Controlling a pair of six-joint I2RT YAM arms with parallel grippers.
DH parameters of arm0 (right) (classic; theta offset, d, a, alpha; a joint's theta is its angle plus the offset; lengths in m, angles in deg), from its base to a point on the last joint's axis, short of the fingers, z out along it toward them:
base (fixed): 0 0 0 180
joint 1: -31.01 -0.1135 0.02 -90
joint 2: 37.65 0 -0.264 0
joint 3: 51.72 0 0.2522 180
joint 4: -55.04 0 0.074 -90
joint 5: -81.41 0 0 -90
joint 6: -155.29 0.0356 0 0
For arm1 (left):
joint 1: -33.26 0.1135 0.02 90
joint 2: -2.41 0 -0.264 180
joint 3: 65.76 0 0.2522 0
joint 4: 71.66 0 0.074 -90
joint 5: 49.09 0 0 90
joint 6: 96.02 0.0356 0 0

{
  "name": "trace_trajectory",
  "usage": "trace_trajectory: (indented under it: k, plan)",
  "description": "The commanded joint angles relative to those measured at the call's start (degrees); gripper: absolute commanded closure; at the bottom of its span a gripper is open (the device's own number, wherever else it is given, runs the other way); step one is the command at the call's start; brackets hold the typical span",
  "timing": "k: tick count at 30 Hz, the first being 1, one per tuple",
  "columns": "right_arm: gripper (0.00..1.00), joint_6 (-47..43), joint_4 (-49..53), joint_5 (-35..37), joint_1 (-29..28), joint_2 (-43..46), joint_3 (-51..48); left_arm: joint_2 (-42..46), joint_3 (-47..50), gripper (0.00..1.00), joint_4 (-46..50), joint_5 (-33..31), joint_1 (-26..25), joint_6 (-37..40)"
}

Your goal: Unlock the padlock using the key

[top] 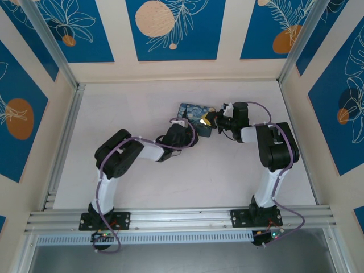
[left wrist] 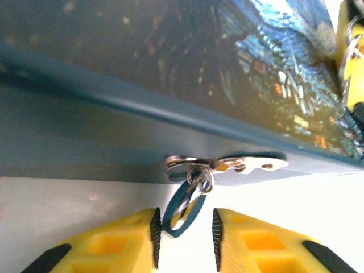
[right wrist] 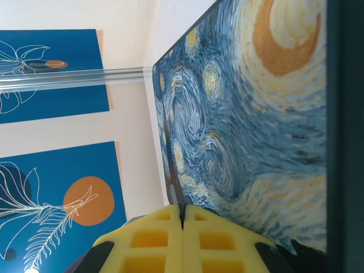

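The starry-night box point(top: 196, 115) lies mid-table, and its dark side wall point(left wrist: 114, 125) fills the left wrist view. A small metal bunch lies against its bottom edge, with a flat silvery latch plate pointing right. From it, a blue-rimmed metal ring point(left wrist: 185, 206) hangs between the yellow fingers of my left gripper point(left wrist: 185, 236). The left pad touches the ring and the right pad stands clear of it. My right gripper point(right wrist: 182, 213) is shut at the box's right edge point(top: 209, 120), its tips against the painted lid point(right wrist: 256, 114). I cannot pick out the padlock among these parts.
Thin metal loops point(left wrist: 348, 54) show beside the right gripper's yellow finger at the box's far corner. White table point(top: 142, 102) surrounds the box. Blue-patterned walls point(top: 170, 28) and aluminium rails point(top: 62, 142) close the workspace.
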Motion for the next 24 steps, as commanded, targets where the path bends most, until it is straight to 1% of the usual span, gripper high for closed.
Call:
trace_trajectory:
  k: [1, 9, 16, 18, 22, 24]
  plan:
    - [1.0, 0.69, 0.9, -0.48, 0.42, -1.73, -1.12, -1.22, -0.5, 0.67, 0.14, 0.64, -0.68, -0.53]
    - [1.0, 0.83, 0.76, -0.42, 0.43, -1.86, -1.34, -2.08, -1.59, 0.71, -0.08, -0.04, -0.7, -2.12]
    - [1.0, 1.11, 0.35, -0.48, 0.47, -1.86, -1.66, -2.73, -2.12, 0.77, -0.7, -0.6, -0.63, -3.92]
    - [1.0, 1.28, 0.12, -0.57, 0.45, -1.82, -1.61, -2.66, -2.28, 0.8, -0.55, -0.44, -0.65, -4.23]
    - [1.0, 1.81, -0.16, -1.25, 0.71, -0.64, -1.26, -2.07, -2.3, 0.93, -0.03, 0.49, -0.46, -5.44]
    - [1.0, 2.16, 0.02, -1.56, 0.97, 0.74, -1.06, -1.46, -2.09, 0.97, 0.59, 1.06, -0.28, -6.41]
